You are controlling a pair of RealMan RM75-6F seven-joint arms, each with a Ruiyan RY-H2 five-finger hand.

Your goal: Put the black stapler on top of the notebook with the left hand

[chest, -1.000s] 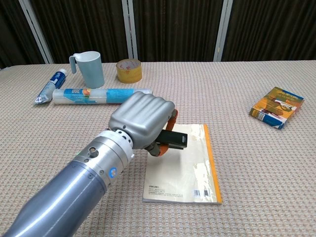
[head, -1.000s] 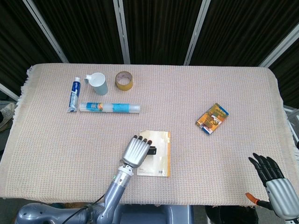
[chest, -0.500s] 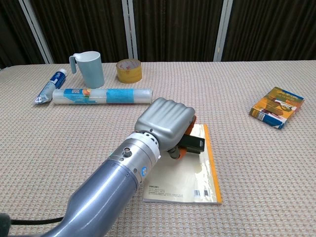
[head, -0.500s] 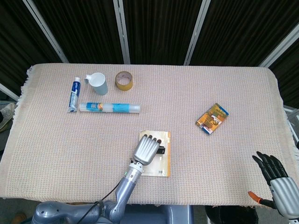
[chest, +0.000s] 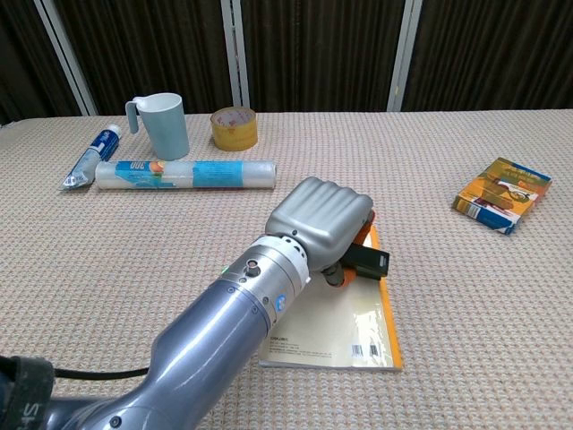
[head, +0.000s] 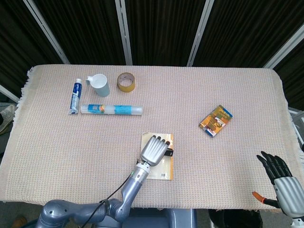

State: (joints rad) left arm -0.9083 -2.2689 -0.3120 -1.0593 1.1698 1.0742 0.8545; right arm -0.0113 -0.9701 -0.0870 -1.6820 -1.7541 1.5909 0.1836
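My left hand (head: 155,150) (chest: 320,220) hovers over the cream notebook with an orange spine (head: 166,170) (chest: 349,327) near the table's front edge. Its fingers are curled around the black stapler (head: 168,153) (chest: 365,261), whose end sticks out to the right over the notebook's orange edge. The hand hides most of the stapler and the notebook's upper part. I cannot tell whether the stapler touches the notebook. My right hand (head: 282,180) hangs off the table at the lower right, fingers spread, holding nothing.
At the back left stand a light blue mug (head: 100,84) (chest: 161,124), a tape roll (head: 127,81) (chest: 234,128), a toothpaste tube (head: 75,95) (chest: 93,155) and a long plastic-wrapped roll (head: 111,109) (chest: 185,174). An orange box (head: 215,120) (chest: 501,193) lies at the right.
My left hand has carried the stapler rightward across the notebook, from its middle to over its orange right edge. The right hand has barely moved.
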